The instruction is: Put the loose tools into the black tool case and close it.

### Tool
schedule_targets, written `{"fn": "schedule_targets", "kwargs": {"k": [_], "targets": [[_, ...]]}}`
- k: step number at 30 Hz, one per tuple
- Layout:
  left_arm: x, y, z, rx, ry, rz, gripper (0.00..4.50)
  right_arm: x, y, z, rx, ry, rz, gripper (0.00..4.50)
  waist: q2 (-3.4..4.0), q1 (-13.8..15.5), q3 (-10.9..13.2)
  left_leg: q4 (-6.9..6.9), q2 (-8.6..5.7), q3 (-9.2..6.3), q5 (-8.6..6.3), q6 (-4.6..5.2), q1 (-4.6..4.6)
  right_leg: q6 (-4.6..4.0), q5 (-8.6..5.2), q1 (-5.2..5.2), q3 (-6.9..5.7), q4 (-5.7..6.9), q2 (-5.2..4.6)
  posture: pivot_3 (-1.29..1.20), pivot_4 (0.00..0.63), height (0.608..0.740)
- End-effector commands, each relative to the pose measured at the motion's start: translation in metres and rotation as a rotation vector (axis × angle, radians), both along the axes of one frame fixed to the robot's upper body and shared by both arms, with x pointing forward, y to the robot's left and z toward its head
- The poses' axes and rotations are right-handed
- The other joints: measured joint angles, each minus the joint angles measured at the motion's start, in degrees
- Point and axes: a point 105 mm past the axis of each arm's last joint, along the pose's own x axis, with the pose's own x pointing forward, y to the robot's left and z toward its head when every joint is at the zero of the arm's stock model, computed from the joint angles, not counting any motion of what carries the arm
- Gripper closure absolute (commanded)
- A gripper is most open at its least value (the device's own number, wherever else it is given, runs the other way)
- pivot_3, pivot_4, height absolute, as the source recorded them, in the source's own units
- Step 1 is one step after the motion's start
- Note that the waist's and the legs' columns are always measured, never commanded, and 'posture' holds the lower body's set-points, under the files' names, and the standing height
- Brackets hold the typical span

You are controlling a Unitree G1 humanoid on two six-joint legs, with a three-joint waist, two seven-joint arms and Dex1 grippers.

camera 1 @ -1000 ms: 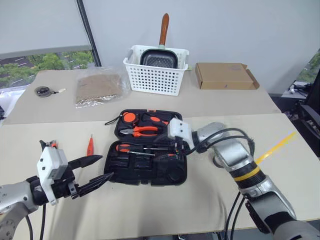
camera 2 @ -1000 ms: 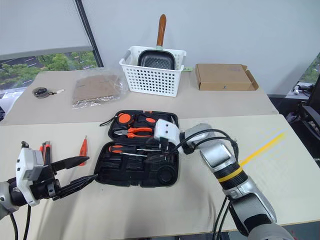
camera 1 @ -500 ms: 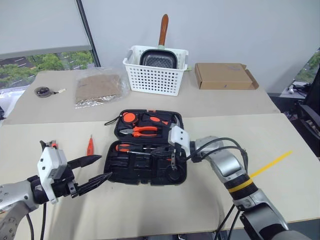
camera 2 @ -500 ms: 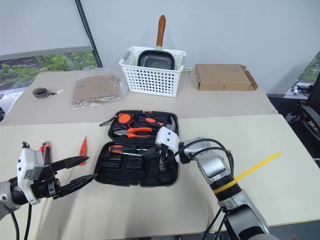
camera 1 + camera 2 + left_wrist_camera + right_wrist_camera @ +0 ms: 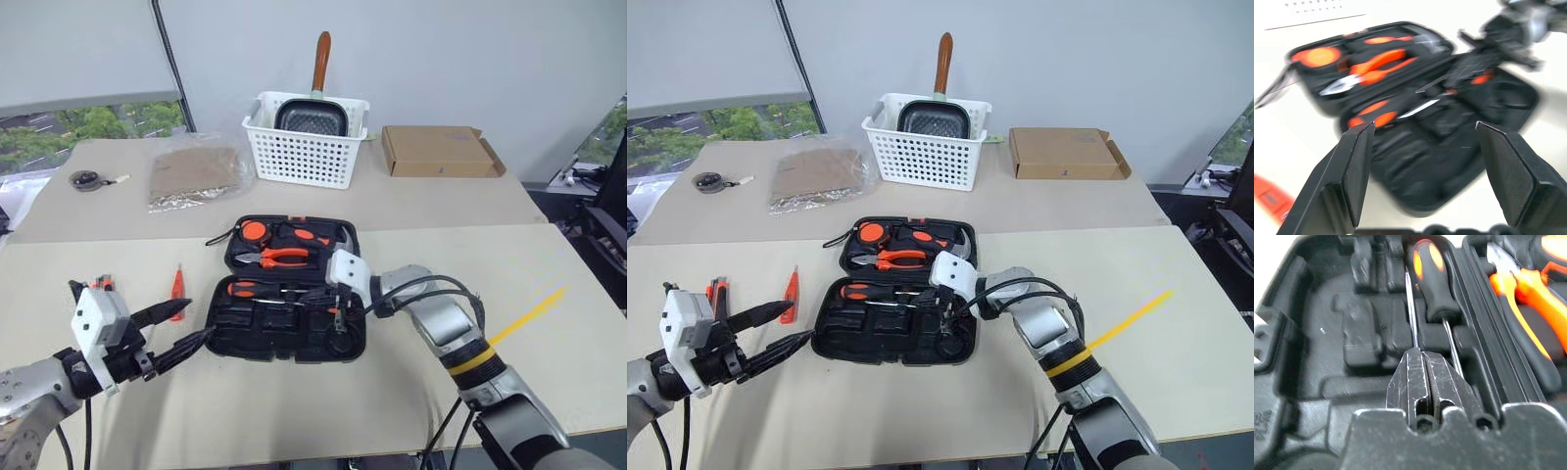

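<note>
Reaching low over the near left part of the counter [image 5: 294,411], the left hand [image 5: 181,333] has its two black fingers spread with nothing between them, aimed at the near left corner of the open tool case [image 5: 220,338] and just short of it. Beside it, toward the left edge of the counter, lie the slim orange tester pen [image 5: 177,285] and the orange-and-black knife [image 5: 717,292], both loose and outside the case. The case sits open near the middle of the counter, its near half holding a screwdriver [image 5: 1427,269] bedded in its slot, its far half holding the orange pliers [image 5: 284,257]. The right hand [image 5: 1425,377] is down inside the near half with its fingers pressed together, their tips against a thin steel shaft [image 5: 1410,308] that lies next to the bedded screwdriver; whether it is pinching that shaft or only touching it cannot be told. Farther back stand a white basket [image 5: 306,137] with a pan, a crinkled bag [image 5: 194,173] and a cardboard box [image 5: 441,149]. The risks, as I judge them: the thin shaft may sit proud of its groove and stop the lid from shutting; the right hand, lifting away, could drag it out; and the left hand, so close to the case, could shove it across the counter while going for the pen.
</note>
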Motion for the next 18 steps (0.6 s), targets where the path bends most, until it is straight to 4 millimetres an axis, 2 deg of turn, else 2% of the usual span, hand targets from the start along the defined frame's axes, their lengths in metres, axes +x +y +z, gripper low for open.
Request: {"fn": "schedule_targets", "kwargs": {"k": [1, 3, 5, 11, 12, 16, 18], "targets": [[0.019, 0.024, 0.0, 0.016, -0.039, 0.253, 0.96, -0.003, -0.012, 0.047, 0.169, -0.022, 0.082, 3.68, 0.0, 0.0, 0.0, -0.01, 0.02, -0.03, 0.0, 0.0, 0.01, -0.02, 0.01, 0.03, -0.03, -0.01, 0.01, 0.0, 0.15, 0.7], [0.03, 0.035, -0.002, -0.03, -0.044, 0.394, 0.96, 0.0, -0.021, 0.058, 0.185, -0.05, 0.084, 3.04, 0.0, 0.1, 0.0, 0.01, 0.0, -0.03, -0.01, 0.02, 0.0, -0.43, 0.26, 0.07, -0.04, -0.06, -0.01, 0.0, 0.15, 0.7], [0.04, 0.034, -0.008, -0.049, -0.033, 0.475, 0.96, 0.003, -0.034, 0.068, 0.188, -0.092, 0.084, 2.31, -0.02, 0.2, 0.0, 0.03, -0.03, -0.01, -0.04, 0.08, 0.01, -0.43, 0.29, 0.11, -0.03, -0.12, -0.05, 0.0, 0.15, 0.7], [0.056, 0.035, -0.03, -0.067, 0.048, 0.633, 0.96, 0.002, -0.065, 0.085, 0.187, -0.106, 0.107, 0.3, -0.13, 0.1, 0.0, 0.03, -0.09, 0.03, -0.08, 0.15, 0.0, -0.42, 0.34, 0.14, -0.02, -0.12, -0.12, 0.0, 0.15, 0.7], [0.058, 0.034, -0.035, -0.062, 0.068, 0.642, 0.96, 0.002, -0.072, 0.088, 0.184, -0.102, 0.106, 0.08, -0.14, 0.1, 0.0, 0.01, -0.1, 0.04, -0.07, 0.14, 0.0, -0.43, 0.34, 0.11, -0.01, -0.1, -0.12, 0.0, 0.15, 0.7], [0.066, 0.029, -0.06, -0.048, 0.172, 0.714, 0.96, -0.002, -0.102, 0.09, 0.13, -0.089, 0.09, 0.08, -0.14, 0.1, 0.0, 0.0, -0.07, 0.05, -0.07, 0.13, -0.01, -0.45, 0.35, 0.12, -0.05, -0.12, -0.12, 0.0, 0.15, 0.7], [0.069, 0.029, -0.067, -0.038, 0.209, 0.745, 0.96, -0.005, -0.109, 0.09, 0.104, -0.087, 0.086, 0.08, -0.15, 0.2, 0.0, 0.01, -0.07, 0.04, -0.08, 0.15, 0.01, -0.44, 0.35, 0.14, -0.05, -0.13, -0.13, 0.0, 0.15, 0.7]]}}
